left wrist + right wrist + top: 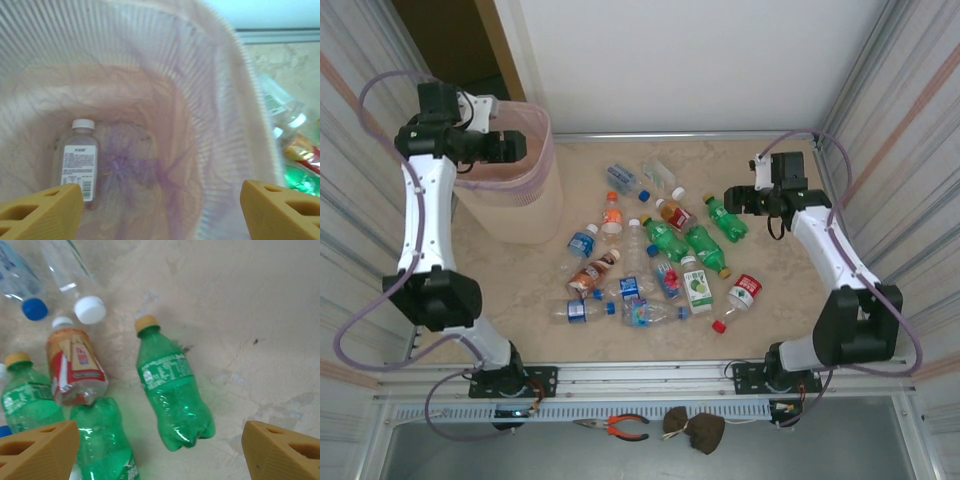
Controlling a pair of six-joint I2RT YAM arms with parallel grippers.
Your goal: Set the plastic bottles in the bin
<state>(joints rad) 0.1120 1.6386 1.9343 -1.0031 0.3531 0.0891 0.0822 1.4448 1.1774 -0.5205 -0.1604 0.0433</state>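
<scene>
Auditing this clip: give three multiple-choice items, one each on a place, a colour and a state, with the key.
1. Where does the left gripper hang? A) over the bin B) over the loose bottles C) beside the bin
2. What colour is the cap of the green bottle under the right gripper? A) blue B) yellow C) red
3. How do the right gripper's jaws stand? A) open B) shut on a bottle C) shut on a cap

1 A: its camera looks down into the bin.
2 B: plainly yellow in the right wrist view.
3 A: fingers wide apart, bottle loose below.
</scene>
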